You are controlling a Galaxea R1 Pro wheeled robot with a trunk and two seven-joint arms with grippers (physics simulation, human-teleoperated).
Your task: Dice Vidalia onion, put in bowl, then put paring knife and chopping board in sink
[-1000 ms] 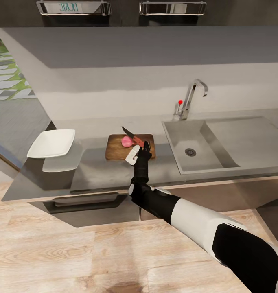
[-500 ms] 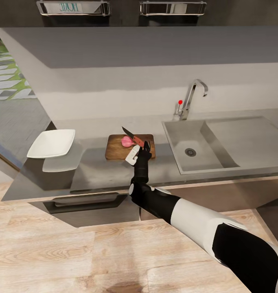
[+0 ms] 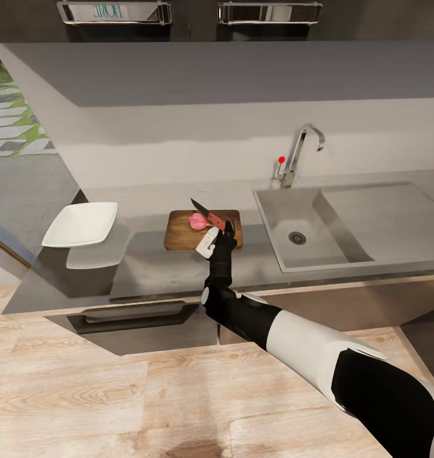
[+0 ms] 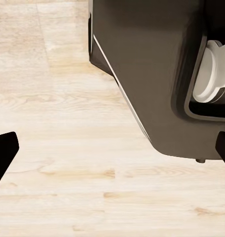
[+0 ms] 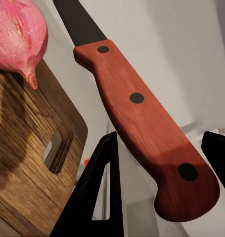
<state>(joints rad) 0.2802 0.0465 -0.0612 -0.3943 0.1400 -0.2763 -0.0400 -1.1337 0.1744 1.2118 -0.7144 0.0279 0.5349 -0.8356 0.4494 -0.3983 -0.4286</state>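
The right pincer [image 3: 224, 228] grips the paring knife [image 3: 207, 215] over the onion [image 3: 197, 221] (left pincer's state unclear).

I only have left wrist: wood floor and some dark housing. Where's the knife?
Observer: The right gripper holds the paring knife by its reddish handle, over the chopping board.
Operator: Onion cut yet?
Observer: No, the pink onion looks whole and lies on the board beside the blade.
Operator: Bowl?
Observer: The white bowl sits at the countertop's far left end, apart from the board.
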